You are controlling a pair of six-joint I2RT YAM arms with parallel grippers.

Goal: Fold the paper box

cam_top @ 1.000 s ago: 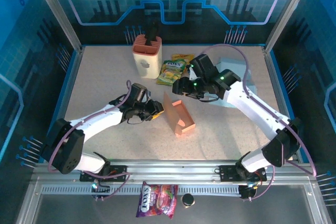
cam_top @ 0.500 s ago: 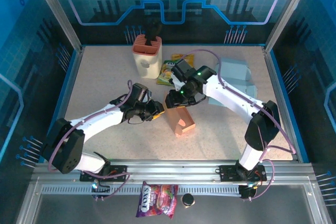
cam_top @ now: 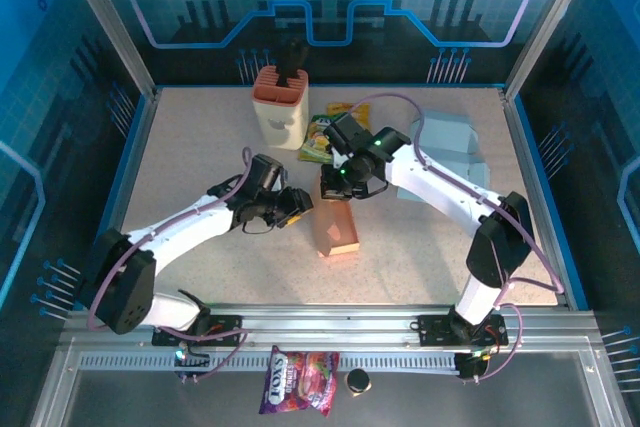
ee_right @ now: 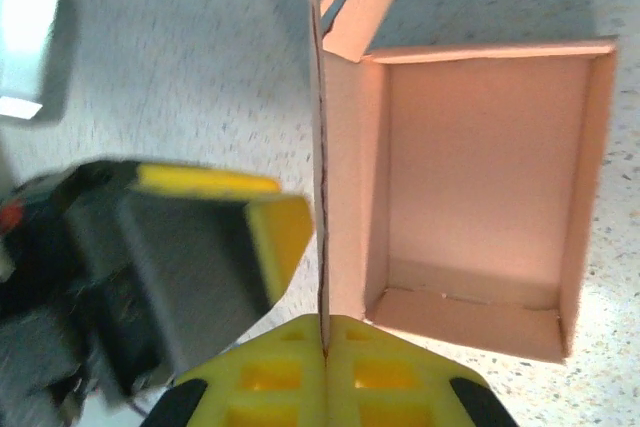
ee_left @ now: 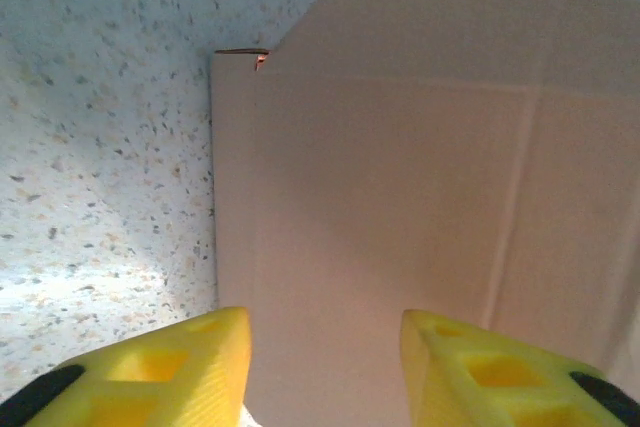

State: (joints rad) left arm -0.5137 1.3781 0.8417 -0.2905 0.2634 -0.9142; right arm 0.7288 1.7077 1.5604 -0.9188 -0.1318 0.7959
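Top external: paper box [cam_top: 337, 232] mid-counter [cam_top: 200, 147], open side up, tall flap upright along its left edge. Flap edge clamped between closed fingers of right hand [ee_right: 323, 332]. Fingers of left hand [cam_top: 297, 209] apart, just beside flap's outer face. Bare counter off box's near and right edges.

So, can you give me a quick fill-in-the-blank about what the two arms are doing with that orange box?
1. The right gripper pinches the tall upright panel of the orange paper box between its ___ fingers.
2. The left gripper faces that panel with its fingers ___.
3. The inside of the orange paper box is ___.
4. A second box, farther back on the right, is light ___ in colour.
Missing words: yellow, open, empty, blue.
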